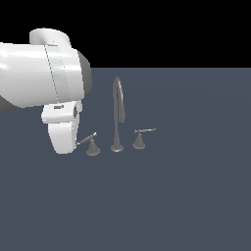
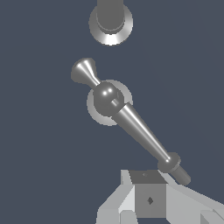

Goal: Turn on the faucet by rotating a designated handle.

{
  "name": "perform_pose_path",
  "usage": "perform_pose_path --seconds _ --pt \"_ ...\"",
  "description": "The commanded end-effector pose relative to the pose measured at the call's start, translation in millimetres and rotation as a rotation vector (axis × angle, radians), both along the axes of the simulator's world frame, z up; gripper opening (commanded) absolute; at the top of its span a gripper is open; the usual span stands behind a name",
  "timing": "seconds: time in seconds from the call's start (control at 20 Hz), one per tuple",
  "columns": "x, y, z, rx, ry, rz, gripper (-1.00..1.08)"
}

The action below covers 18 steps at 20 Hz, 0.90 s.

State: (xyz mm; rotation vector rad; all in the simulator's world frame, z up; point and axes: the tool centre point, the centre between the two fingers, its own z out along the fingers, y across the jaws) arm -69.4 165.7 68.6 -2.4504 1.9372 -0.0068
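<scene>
The faucet (image 1: 117, 117) stands on a flat dark grey-blue desk (image 1: 186, 196), roughly mid-frame in the exterior view. The gooseneck spout (image 1: 118, 105) rises tall and thin from a small round foot, with one lever handle on either side.

The handle (image 1: 89, 142) at the exterior view's left sits on a flared base, its lever tilted and pointing toward the arm (image 1: 39, 73). The twin handle (image 1: 140, 137) at the exterior view's right sits apart from the arm, lever pointing toward the exterior view's right.

The white arm enters from the exterior view's left edge and fills the upper left. Its lower white wrist section hangs just beside the lever's outer tip. Contact cannot be told from this view.

In the wrist view, the handle (image 2: 131, 127) runs diagonally: a round hub over the flared base, a short flared stub on one side, a long tapering rod ending in a collared tip on the other. The spout's foot (image 2: 111, 24) lies beyond the hub. The end effector (image 2: 151, 199) is seen only in part: a grey finger pad (image 2: 150, 200) just beside the collared tip, with pale housing around it. The second finger is not clearly shown, so the opening width cannot be told.

Open desk lies all round the faucet: broad toward the near edge and the exterior view's right, tight only on the arm side.
</scene>
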Motion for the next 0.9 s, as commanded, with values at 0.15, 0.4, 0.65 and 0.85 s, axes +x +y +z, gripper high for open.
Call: perform_pose_path --seconds 0.15,0.4,0.65,0.85 --pt "-8.5 -7.3 -1.4 -0.002 0.008 0.005 -1.00" --pt "-14.0 -33.9 -2.4 -0.007 0.011 -0.007 -1.00" --pt "-19.8 -61.0 -3.3 -0.011 0.015 -0.020 -1.00" --pt "-17.7 -43.1 -1.5 -0.002 0.010 0.021 -1.00"
